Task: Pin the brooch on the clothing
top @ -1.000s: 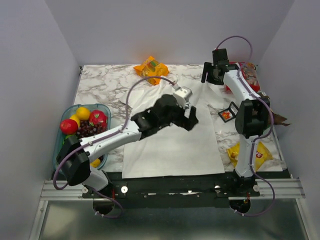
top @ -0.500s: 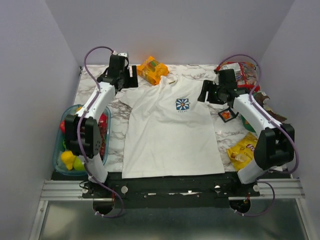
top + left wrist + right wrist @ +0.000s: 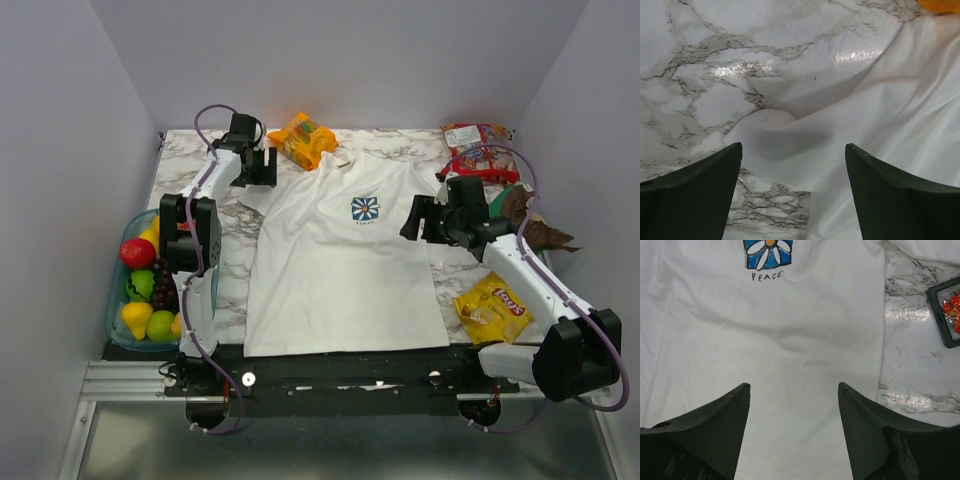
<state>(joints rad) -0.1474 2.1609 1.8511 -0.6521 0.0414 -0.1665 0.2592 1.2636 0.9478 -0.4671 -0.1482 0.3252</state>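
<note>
The brooch (image 3: pixel 955 310), a spiky orange-red cluster, lies in a dark-framed square case (image 3: pixel 937 316) on the glossy veined marble table (image 3: pixel 910 375), just beside the shirt's side edge (the right wrist view cuts it off partway). The clothing (image 3: pixel 340 270), a white short-sleeved T-shirt of soft, faintly creased cloth, lies flat and front up, with a blue square daisy emblem (image 3: pixel 767 252) above the word PEACE on its chest. The right gripper (image 3: pixel 794 387) hovers over the shirt below that emblem, its dark wedge-shaped fingers spread wide with nothing between them. The left gripper (image 3: pixel 790 150) is likewise parted, above the rumpled sleeve (image 3: pixel 790 130), near a crinkled orange snack bag (image 3: pixel 305 138).
</note>
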